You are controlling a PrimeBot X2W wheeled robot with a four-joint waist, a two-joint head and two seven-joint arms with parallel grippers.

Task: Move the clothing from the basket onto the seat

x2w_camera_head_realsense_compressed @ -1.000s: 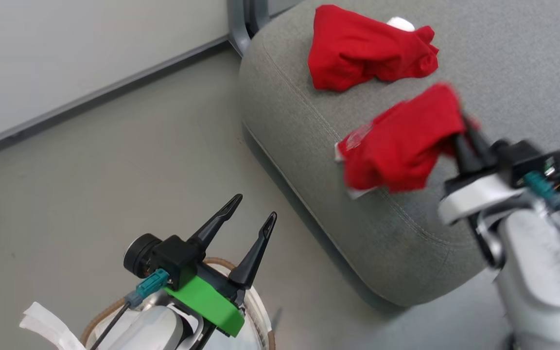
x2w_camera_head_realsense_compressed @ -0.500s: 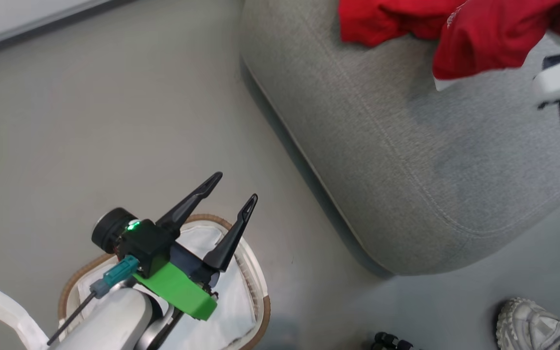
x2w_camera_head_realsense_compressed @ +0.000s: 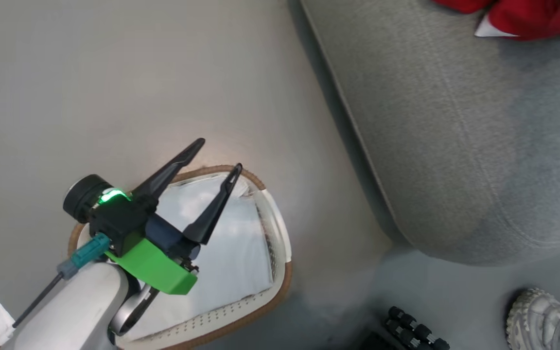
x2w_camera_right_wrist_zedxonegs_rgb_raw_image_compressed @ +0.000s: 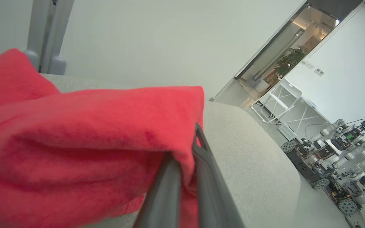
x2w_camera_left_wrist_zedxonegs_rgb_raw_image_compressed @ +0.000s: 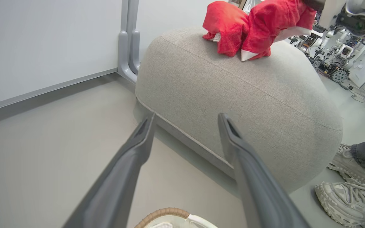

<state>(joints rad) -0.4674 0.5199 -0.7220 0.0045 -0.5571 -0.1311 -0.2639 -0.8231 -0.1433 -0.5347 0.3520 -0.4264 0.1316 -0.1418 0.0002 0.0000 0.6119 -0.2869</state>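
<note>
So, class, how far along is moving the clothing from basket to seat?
Done: one red garment lies on the seat; the basket's visible inside is white liner. In hand: right gripper shut on a second red garment over the seat. Left: releasing it.

The seat (x2w_camera_head_realsense_compressed: 455,121) is looked down on steeply from the head camera, well above its rounded corner, with the floor (x2w_camera_head_realsense_compressed: 114,73) and the basket (x2w_camera_head_realsense_compressed: 282,233) beside the seat taken in. From the left wrist, a low, nearly level line is held from just above the basket's rim, near the seat's corner, toward the seat's side and top, along the spread fingers of the left gripper (x2w_camera_left_wrist_zedxonegs_rgb_raw_image_compressed: 186,116). From the right wrist, the seat's top is seen from very close, across the clothing (x2w_camera_right_wrist_zedxonegs_rgb_raw_image_compressed: 74,133), toward the wall (x2w_camera_right_wrist_zedxonegs_rgb_raw_image_compressed: 138,38) beyond the seat. The seat and clothing are shared by all three views, and the basket's rim by the head and left wrist views.
</note>
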